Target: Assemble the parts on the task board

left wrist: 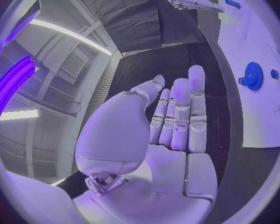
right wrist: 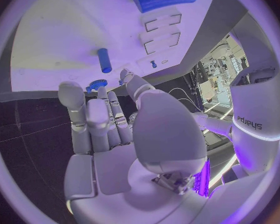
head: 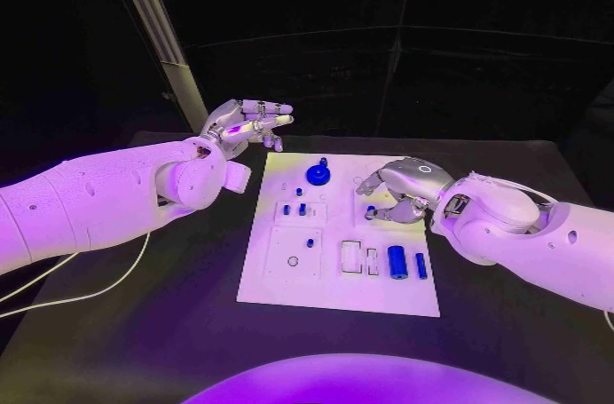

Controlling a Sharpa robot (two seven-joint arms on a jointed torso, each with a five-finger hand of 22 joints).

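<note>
The white task board point(head: 343, 271) lies in the middle of the black table. A blue gear point(head: 318, 170) stands near its far edge, small blue pegs point(head: 302, 209) sit left of centre, and a blue cylinder point(head: 398, 262) lies near the front right beside a thinner one point(head: 421, 265). My left hand point(head: 249, 124) hovers above the board's far left corner; in the left wrist view its palm point(left wrist: 171, 134) is flat, fingers straight, holding nothing. My right hand point(head: 399, 191) hangs over the board's right side, fingers pointing down by a small blue part point(head: 371, 213). Its palm point(right wrist: 115, 134) is bare.
A metal post point(head: 167, 40) rises behind the table's far left. A white cable point(head: 77, 289) trails over the table at the left. In the right wrist view the gear point(right wrist: 95, 85) peeks out beyond the fingers, a peg point(right wrist: 103, 59) farther off.
</note>
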